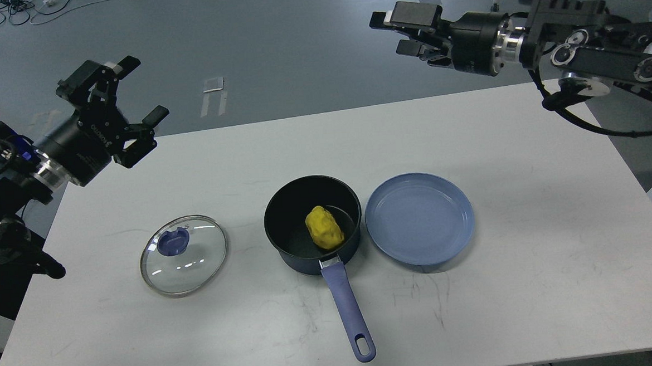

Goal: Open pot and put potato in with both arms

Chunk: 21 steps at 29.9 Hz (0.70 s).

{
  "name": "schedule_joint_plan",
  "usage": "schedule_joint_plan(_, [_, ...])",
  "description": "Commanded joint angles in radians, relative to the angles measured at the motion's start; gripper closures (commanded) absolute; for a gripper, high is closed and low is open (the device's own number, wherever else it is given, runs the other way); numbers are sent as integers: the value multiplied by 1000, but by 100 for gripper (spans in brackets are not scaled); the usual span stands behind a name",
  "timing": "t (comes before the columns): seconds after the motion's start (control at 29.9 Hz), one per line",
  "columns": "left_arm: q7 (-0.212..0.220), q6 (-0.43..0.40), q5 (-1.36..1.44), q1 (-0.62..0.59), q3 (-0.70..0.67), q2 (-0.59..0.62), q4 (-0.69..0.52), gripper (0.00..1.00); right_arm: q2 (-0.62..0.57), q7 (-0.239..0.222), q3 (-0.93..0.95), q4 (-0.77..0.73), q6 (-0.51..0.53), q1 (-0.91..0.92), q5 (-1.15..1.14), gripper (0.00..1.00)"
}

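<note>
A dark blue pot (pixel 283 221) with a long blue handle stands open in the middle of the white table (pixel 532 284). A yellow potato (pixel 324 234) lies inside it. The glass lid (pixel 183 255) with a blue knob lies flat on the table left of the pot. My left gripper (pixel 131 93) is open and empty, raised above the table's far left corner. My right gripper (pixel 402 33) is open and empty, held high beyond the table's far edge, far from the pot.
An empty blue plate (pixel 420 218) sits right beside the pot on its right. Grey floor with cables and chair legs lies beyond the table.
</note>
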Motion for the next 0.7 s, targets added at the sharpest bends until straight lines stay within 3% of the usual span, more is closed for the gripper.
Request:
schedule_joint_plan(0.0, [0, -2, -4, 0, 0, -29, 22, 2, -17, 0, 112, -6, -1, -128, 97, 4])
schedule_joint_plan(0.13, [0, -4, -5, 8, -3, -83, 59, 2, -15, 0, 254, -17, 0, -297, 236, 3])
schedule_joint_plan(0.37, [0, -10, -10, 40, -5, -174, 123, 2, 23, 0, 399, -38, 0, -498, 261, 3])
schedule_joint_plan(0.67, [0, -11, -8, 104, -49, -247, 160, 2, 22, 0, 403, -34, 0, -538, 261, 0])
